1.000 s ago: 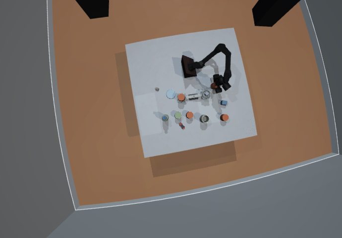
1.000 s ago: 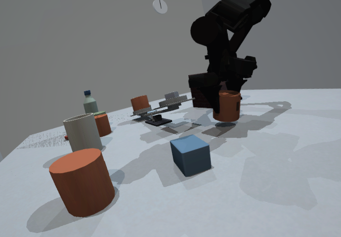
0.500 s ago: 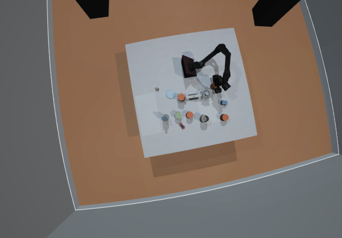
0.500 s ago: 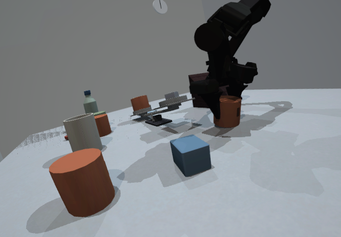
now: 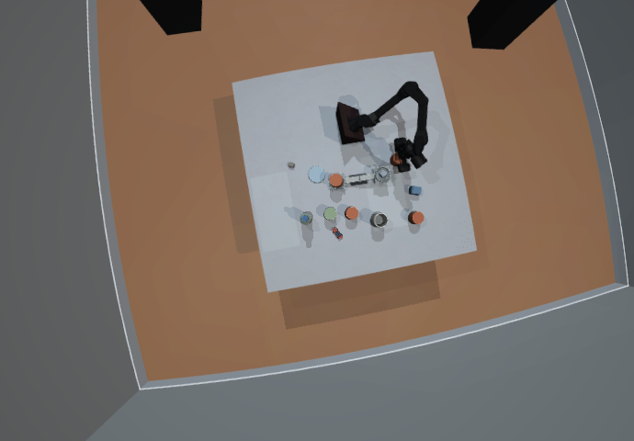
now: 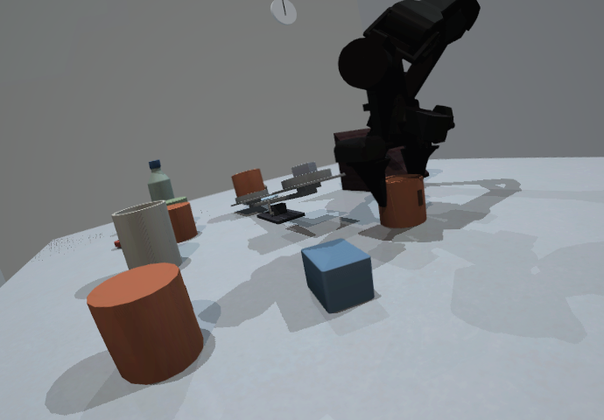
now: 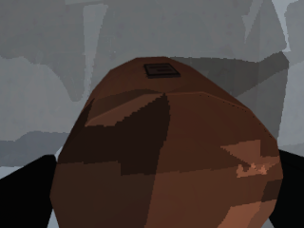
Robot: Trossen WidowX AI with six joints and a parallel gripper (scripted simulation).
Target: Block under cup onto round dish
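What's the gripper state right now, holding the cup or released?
Gripper: open, fingers spread either side of the orange cup, which stands on the table; not gripping it.
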